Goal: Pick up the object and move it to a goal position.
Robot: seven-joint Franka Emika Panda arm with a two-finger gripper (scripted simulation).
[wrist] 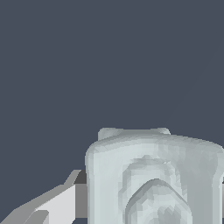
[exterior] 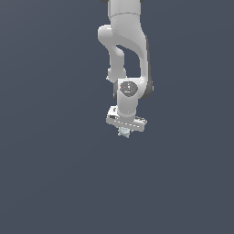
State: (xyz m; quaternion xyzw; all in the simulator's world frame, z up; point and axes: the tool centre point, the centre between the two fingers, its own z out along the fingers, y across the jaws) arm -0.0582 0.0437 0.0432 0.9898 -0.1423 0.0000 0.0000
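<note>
In the exterior view the white arm reaches down from the top, and my gripper (exterior: pixel 124 131) points downward. The object (exterior: pixel 123 133), a tiny pale blue-grey lumpy piece, sits between the fingertips just under the white hand. In the wrist view the object (wrist: pixel 153 175) looms large and close, with rounded ridges. One grey-white finger (wrist: pixel 52 205) presses against its side with a dark pad. The other finger is mostly out of frame at the right edge. The gripper looks shut on the object.
A plain dark blue-grey surface (exterior: pixel 55 173) fills everything around the arm in both views. No other objects, containers or edges show.
</note>
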